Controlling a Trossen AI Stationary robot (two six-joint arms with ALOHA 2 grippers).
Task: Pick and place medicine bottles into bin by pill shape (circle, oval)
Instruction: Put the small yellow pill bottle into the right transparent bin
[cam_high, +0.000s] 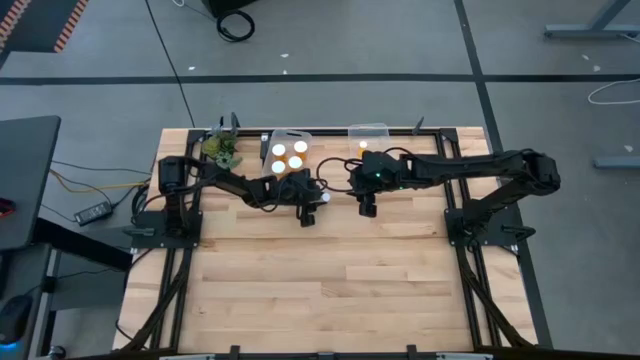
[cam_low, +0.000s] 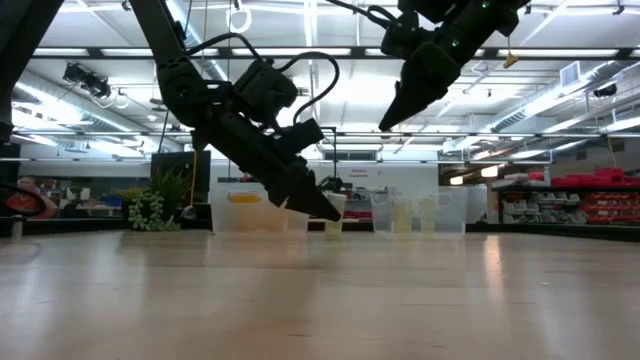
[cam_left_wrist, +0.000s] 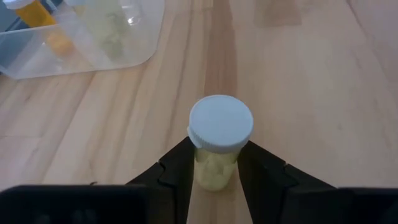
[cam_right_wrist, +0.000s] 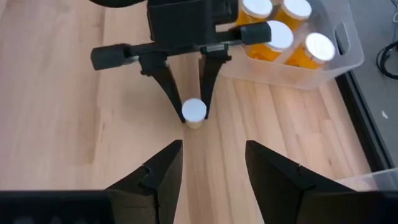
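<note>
Left gripper (cam_left_wrist: 217, 186) had its jaws part open around a bottle (cam_left_wrist: 219, 140) at table center, four bottles (cam_high: 289, 153) already binned at 11 o'clock, right gripper (cam_right_wrist: 211, 165) hovering open.

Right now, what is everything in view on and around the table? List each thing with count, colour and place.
Bottle between the left claw's fingers: one, pale body, white cap, on the table near its far-middle.
Bottles in the left bin: four white caps showing, orange bodies, standing together.
Left bin: one, clear plastic, far edge of the table.
Right bin: one, clear, far edge; something orange inside.
Plant-like object: one, green, far left corner.
Table: one, light wood, dark frame.
Left claw: fingers part open around the pale bottle.
Right claw: open, raised above the table, facing the left claw.
</note>
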